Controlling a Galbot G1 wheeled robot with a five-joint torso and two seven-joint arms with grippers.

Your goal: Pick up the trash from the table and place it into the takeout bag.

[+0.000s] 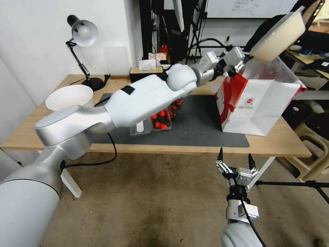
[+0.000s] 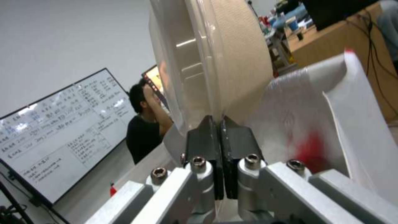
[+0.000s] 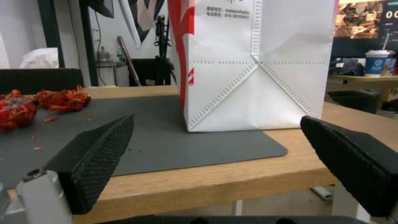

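Beige and shallow, the bowl (image 1: 280, 34) is what I see first from the head camera — it hangs tilted in the air above the open mouth of the takeout bag (image 1: 255, 106), pinched at its rim by my left gripper (image 1: 245, 61). My left arm reaches across the table (image 1: 274, 142) from the left to hold it there. The white bag with red print stands upright at the right end of the dark grey mat (image 1: 202, 123). Behind the arm on the mat I can make out a clear plastic tray (image 1: 142, 127) with small red pieces (image 1: 161, 120) beside it. A white paper bowl (image 1: 69, 96) sits near the left end of the table, a desk lamp (image 1: 82, 41) stands at the back left, and a tissue box (image 1: 146, 70) at the back edge. My right gripper (image 1: 235, 161) waits in front of the front edge of the table, jaws spread wide and pointing forward.

From the left wrist, the black pads (image 2: 238, 140) are clenched together on the thin rim of the bowl (image 2: 236, 59), which rises edge-on with a clear lid on one face. The bag's (image 2: 331, 124) white wall with a red patch is just beside it.

From the right wrist, the two ribbed black fingers (image 3: 104, 149) stand well apart with nothing between them — beyond them the bag (image 3: 257, 77) rests on the mat's (image 3: 166, 140) corner, with red scraps (image 3: 62, 99) farther along the mat.
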